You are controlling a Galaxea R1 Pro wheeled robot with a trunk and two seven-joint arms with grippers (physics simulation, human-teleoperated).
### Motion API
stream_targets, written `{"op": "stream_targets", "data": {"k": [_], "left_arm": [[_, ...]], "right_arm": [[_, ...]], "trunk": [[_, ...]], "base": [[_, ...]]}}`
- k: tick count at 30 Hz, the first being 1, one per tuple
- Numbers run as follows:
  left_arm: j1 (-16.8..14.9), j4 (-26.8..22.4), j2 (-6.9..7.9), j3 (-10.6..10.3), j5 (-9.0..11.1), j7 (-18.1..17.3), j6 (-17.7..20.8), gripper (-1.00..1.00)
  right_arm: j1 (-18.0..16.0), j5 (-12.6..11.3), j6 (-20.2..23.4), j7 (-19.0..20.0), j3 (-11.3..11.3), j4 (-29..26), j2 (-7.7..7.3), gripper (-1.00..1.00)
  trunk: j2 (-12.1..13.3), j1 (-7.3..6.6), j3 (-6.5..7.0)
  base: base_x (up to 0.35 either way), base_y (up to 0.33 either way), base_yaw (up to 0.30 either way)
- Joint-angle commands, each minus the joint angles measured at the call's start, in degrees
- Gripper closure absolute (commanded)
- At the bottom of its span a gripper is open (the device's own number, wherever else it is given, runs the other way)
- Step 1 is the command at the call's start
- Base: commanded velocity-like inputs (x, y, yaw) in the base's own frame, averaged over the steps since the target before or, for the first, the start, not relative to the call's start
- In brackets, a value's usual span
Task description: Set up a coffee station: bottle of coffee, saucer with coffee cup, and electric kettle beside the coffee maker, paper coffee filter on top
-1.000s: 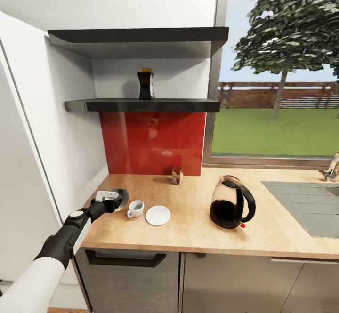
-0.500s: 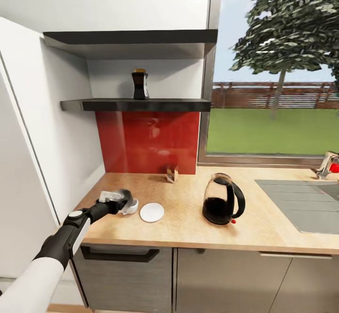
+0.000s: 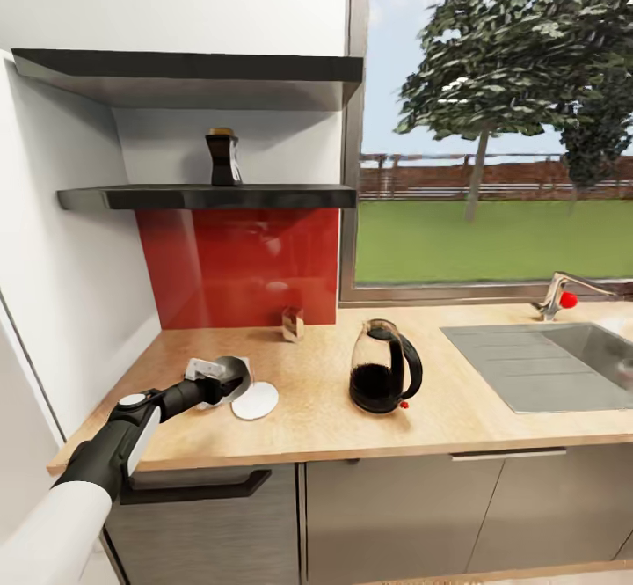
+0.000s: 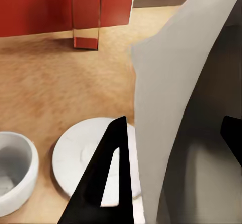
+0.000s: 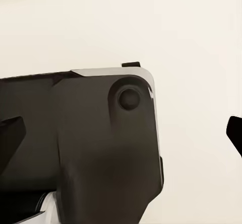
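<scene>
My left gripper (image 3: 236,377) pinches one pale paper coffee filter (image 4: 174,118) low over the countertop (image 3: 492,422). My left wrist view shows one coffee cup (image 4: 15,171) beside one saucer (image 4: 83,158); from the head, the gripper hides the cup. One electric kettle (image 3: 383,378) stands nearby; one bottle of coffee (image 3: 223,157) sits on the shelf (image 3: 264,196).
</scene>
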Motion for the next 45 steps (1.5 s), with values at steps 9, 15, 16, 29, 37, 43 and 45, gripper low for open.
{"op": "stream_targets", "data": {"k": [9,15,16,29,37,43,45], "left_arm": [[0.0,-0.1,0.17,0.5,0.1,-0.8,0.5,1.0],[0.0,-0.1,0.18,0.5,0.1,-0.8,0.5,1.0],[0.0,-0.1,0.18,0.5,0.1,-0.8,0.5,1.0],[0.0,-0.1,-0.37,0.5,0.2,-3.4,0.8,1.0],[0.0,0.0,-0.24,0.5,0.2,-3.5,0.7,1.0],[0.0,0.0,-0.19,0.5,0.2,-3.5,0.7,1.0],[0.0,0.0,-0.18,0.5,0.2,-3.5,0.7,1.0]], "right_arm": [[0.0,0.0,-0.2,0.0,-0.4,0.1,0.07,-1.0],[0.0,0.0,-0.2,0.0,-0.4,0.1,0.02,-1.0],[0.0,0.0,-0.2,0.0,-0.4,0.1,0.0,-1.0],[0.0,-0.1,-0.2,0.0,-0.4,0.0,0.07,-1.0],[0.0,-0.1,-0.2,0.0,-0.4,0.0,0.07,-1.0],[0.0,-0.1,-0.2,0.0,-0.4,0.0,0.07,-1.0],[0.0,-0.1,-0.2,0.0,-0.4,0.0,0.07,-1.0]], "trunk": [[0.0,0.02,-0.02],[0.0,0.02,-0.02],[0.0,0.02,-0.02],[0.0,0.02,-0.02],[0.0,0.02,-0.02],[0.0,0.02,-0.02],[0.0,0.02,-0.02]], "base": [[-0.259,0.0,-0.261],[-0.31,-0.115,-0.262],[-0.259,-0.174,-0.262],[-0.076,-0.026,-0.264],[-0.171,0.0,-0.264],[-0.005,0.0,-0.264],[0.0,0.0,-0.264]]}}
